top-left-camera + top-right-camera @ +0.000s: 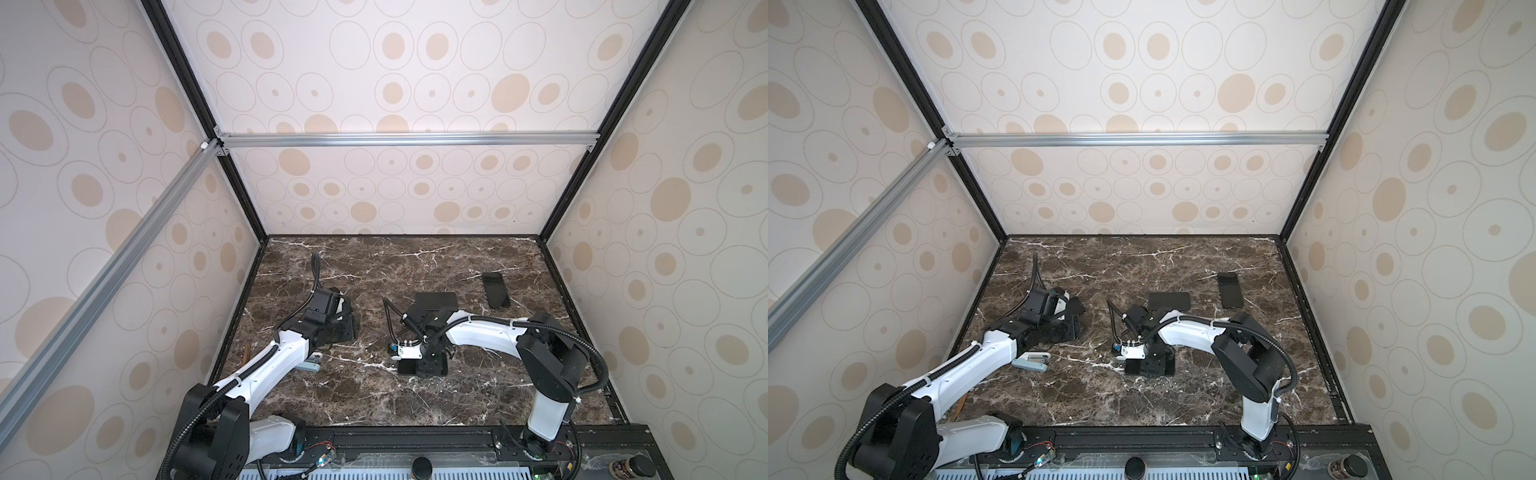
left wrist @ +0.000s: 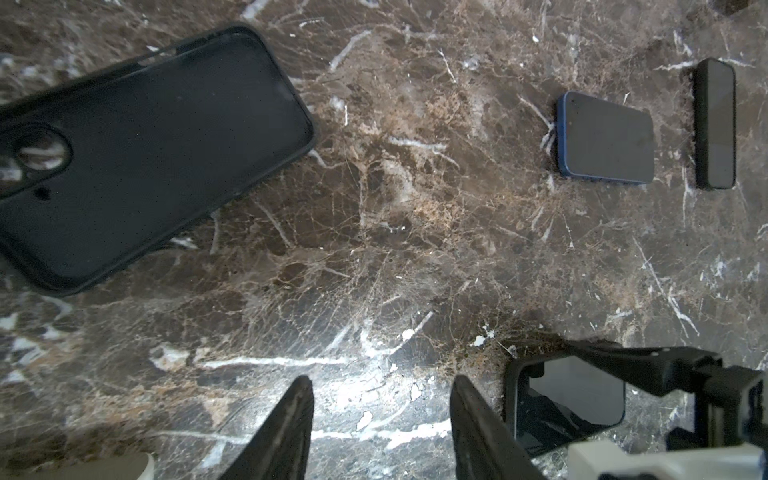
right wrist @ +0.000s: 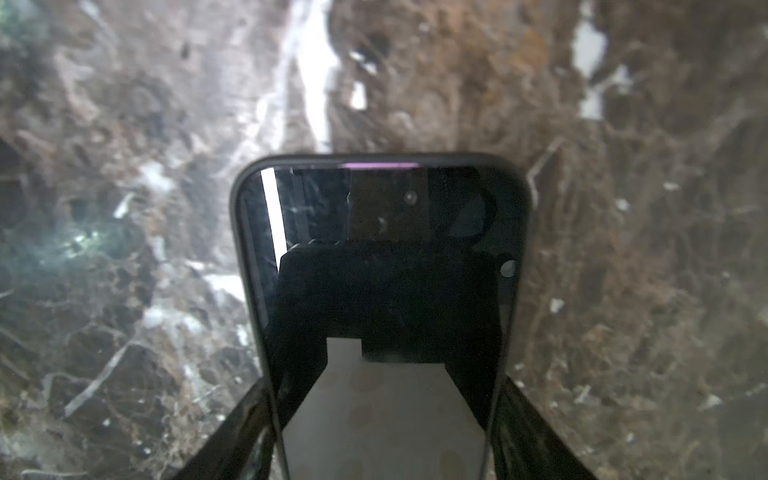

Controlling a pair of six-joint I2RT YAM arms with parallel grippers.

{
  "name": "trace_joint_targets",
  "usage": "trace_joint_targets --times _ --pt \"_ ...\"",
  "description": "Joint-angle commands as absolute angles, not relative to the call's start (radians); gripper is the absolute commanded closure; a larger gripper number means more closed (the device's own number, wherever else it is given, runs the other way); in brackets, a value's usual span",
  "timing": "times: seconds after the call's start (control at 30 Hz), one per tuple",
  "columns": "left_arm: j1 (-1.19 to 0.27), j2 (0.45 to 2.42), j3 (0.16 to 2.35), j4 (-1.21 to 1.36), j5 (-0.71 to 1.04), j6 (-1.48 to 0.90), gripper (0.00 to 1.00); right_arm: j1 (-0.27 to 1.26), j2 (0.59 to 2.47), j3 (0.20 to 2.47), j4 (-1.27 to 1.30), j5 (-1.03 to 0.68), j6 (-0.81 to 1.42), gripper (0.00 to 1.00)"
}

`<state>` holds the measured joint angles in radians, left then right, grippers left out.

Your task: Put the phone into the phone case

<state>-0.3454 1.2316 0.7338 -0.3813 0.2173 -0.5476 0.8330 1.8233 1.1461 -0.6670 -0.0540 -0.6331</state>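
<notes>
The black phone case [image 2: 137, 158] lies open side up on the marble table [image 1: 478, 395], its camera cut-out showing. In both top views my left arm mostly hides it. My left gripper [image 2: 381, 380] [image 1: 338, 328] hovers beside the case, open, with only marble between its fingers. A dark-screened phone [image 3: 382, 249] [image 1: 405, 368] [image 2: 582, 395] lies flat near the table's middle. My right gripper [image 3: 384, 380] [image 1: 432, 357] [image 1: 1152, 357] is down over it, a finger pressed against each long edge.
A blue-edged phone [image 2: 602, 141] [image 1: 436, 301] lies just beyond the right gripper. A black phone [image 2: 715, 124] [image 1: 496, 289] lies further back right. A pale blue stapler [image 1: 311, 365] [image 1: 1030, 361] sits under the left forearm. Patterned walls enclose the table on three sides.
</notes>
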Motion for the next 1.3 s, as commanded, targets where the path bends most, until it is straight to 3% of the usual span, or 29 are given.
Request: trace_joint_targets --times 0.0,0.33,0.63,0.8,0.87,0.97,1.0,1.07,1.1,1.27 --pt "-0.333 1.229 0.808 -0.409 0.183 -0.512 0.47 0.755 1.814 1.199 -0.676 -0.037 -0.522 0.59" --pt "-0.322 1.275 0.919 -0.402 0.17 -0.526 0.46 0.461 1.835 1.426 -0.669 -0.015 -0.28 0.58" --pt "-0.322 1.316 0.978 -0.417 0.167 -0.529 0.47 0.251 2.283 2.011 -0.889 0.067 -0.207 0.56" --pt "-0.322 1.307 0.967 -0.415 0.157 -0.549 0.47 0.192 2.568 2.475 -1.133 0.079 -0.138 0.55" --pt "-0.322 1.297 0.954 -0.405 0.152 -0.56 0.47 0.181 2.613 2.536 -1.155 0.08 -0.139 0.54" --pt "-0.322 1.289 0.937 -0.397 0.147 -0.569 0.47 0.175 2.605 2.498 -1.128 0.075 -0.147 0.42" --pt "-0.322 1.287 0.936 -0.398 0.145 -0.571 0.47 0.174 2.591 2.475 -1.118 0.072 -0.148 0.35" --pt "-0.322 1.283 0.937 -0.406 0.139 -0.565 0.47 0.175 2.552 2.446 -1.113 0.059 -0.148 0.12" --pt "-0.321 1.281 0.94 -0.411 0.133 -0.56 0.47 0.177 2.522 2.427 -1.111 0.05 -0.147 0.07" --pt "-0.32 1.291 0.962 -0.435 0.097 -0.503 0.46 0.218 2.345 2.306 -1.075 -0.053 -0.256 0.02"
